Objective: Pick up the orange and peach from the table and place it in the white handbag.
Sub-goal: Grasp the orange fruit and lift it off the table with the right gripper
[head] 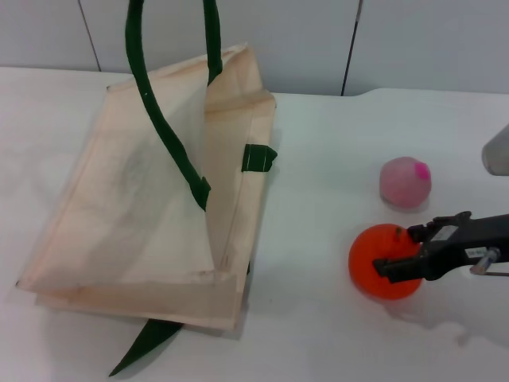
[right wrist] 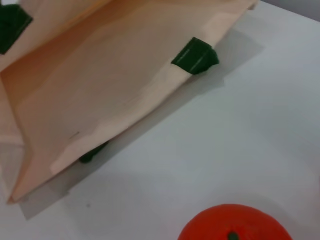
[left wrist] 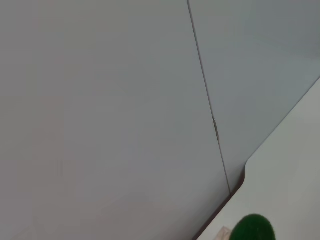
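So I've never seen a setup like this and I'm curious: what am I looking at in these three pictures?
A two-armed robot at a white table. One picture looks down from its head; the others come from cameras on its wrists. On the table lie a cream bag with green handles, an orange and a pink peach. The right gripper, the black claw, is at the orange, fingers either side, orange not lifted. The left wrist camera mostly shows the wall; a green handle runs up out of the head picture.

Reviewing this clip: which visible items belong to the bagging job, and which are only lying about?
Job items:
- orange, at the right gripper
- peach, on the table, behind the orange
- white handbag, one green handle lifted upward

Lying about:
- nothing else
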`<state>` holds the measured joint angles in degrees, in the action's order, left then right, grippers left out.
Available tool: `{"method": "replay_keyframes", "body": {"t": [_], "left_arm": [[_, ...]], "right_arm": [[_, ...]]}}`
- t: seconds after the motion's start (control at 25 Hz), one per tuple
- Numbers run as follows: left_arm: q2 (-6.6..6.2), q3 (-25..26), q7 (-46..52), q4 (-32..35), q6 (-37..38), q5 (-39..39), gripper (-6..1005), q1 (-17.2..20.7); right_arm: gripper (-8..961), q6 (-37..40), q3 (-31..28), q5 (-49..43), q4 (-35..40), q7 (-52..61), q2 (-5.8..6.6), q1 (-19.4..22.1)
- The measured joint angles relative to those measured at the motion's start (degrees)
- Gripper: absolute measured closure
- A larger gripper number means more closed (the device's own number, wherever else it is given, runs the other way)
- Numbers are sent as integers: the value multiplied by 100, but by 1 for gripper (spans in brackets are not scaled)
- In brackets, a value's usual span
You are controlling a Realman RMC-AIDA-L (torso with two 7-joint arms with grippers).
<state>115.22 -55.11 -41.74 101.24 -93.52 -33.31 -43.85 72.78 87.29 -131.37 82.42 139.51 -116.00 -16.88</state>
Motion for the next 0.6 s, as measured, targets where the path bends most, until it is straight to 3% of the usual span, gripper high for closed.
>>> {"method": "replay_keyframes", "body": {"t": [0.4, 0.6], "left_arm": [[0, -3, 17, 0, 13, 0, 867, -60], [0, 0, 17, 0, 12, 0, 866, -57]], "right_arm": [[102, 47, 47, 48, -385, -97, 6, -272], [175, 28, -26, 47, -423, -114, 10, -294]]}}
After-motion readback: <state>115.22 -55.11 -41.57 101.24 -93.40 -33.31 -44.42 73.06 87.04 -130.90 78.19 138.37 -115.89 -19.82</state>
